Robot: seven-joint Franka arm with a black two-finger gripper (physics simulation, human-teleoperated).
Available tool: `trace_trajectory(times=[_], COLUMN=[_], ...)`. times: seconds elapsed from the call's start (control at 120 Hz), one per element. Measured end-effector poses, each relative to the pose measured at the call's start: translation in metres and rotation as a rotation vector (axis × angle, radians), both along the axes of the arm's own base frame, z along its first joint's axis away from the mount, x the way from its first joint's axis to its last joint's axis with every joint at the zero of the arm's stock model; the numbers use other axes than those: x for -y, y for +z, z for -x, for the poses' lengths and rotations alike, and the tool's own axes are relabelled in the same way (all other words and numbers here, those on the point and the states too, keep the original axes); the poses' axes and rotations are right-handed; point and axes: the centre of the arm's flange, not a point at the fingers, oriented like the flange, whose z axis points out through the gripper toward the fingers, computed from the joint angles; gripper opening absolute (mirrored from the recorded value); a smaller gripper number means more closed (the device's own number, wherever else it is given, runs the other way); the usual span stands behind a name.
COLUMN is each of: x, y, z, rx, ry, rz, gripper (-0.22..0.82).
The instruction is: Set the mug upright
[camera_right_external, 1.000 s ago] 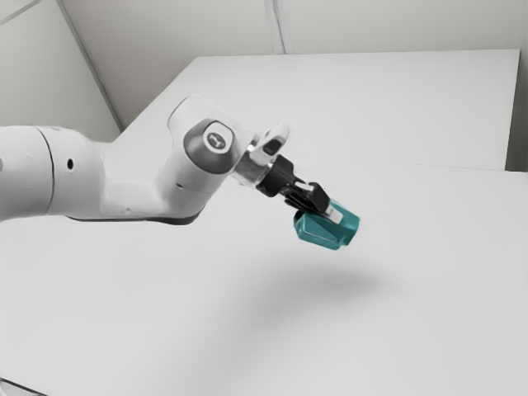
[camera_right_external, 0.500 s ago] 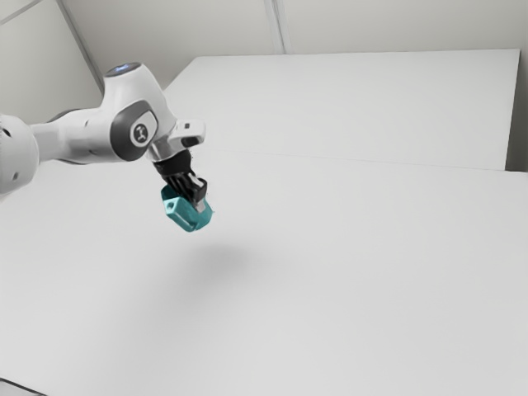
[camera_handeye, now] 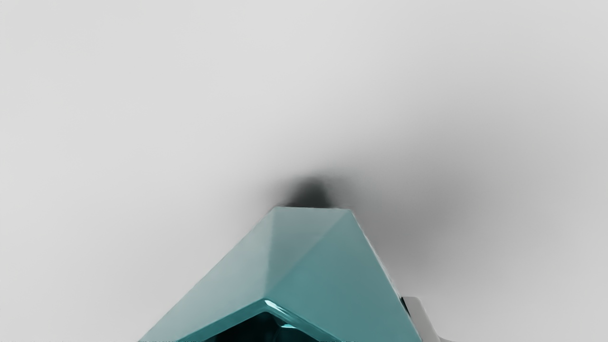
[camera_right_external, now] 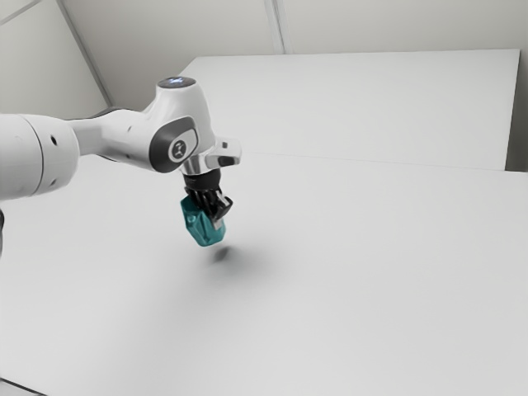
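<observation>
In the exterior view, the gripper (camera_right_external: 216,218) points down and is shut on the teal faceted mug (camera_right_external: 203,228). The mug hangs tilted a little above the table, with a small dark shadow close below it. In the wrist view, the mug (camera_handeye: 313,266) has part of its rim and dark opening toward the hand, its narrower end facing away. The gripper (camera_handeye: 420,319) shows a pale fingertip against one side of the mug; its other finger is hidden.
A broad white table (camera_right_external: 363,280) spreads under and around the hand. Behind it stand pale walls, and a thin dark line crosses the near left corner of the exterior view.
The hand has carried the mug toward the exterior view's left, then slightly back right and lower. The wrist has turned more steeply downward, tipping the mug with it.
</observation>
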Motion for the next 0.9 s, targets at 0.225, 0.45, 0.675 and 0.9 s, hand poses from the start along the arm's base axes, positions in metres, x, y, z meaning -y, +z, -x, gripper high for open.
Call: trace_trajectory(times=[0.225,0.45,0.675,0.9], x=[-0.014,-0.028,-0.036,-0.035], y=[-0.004,-0.02,-0.04,-0.049], z=[0.011,0.013,0.003,-0.003], rx=[-0.024,-0.045,-0.037,-0.009], ry=[0.053,0.095,0.105,0.105], rz=[-0.008,-0.016,-0.031,-0.028], gripper=[-0.18,-0.18,-0.18,-0.18])
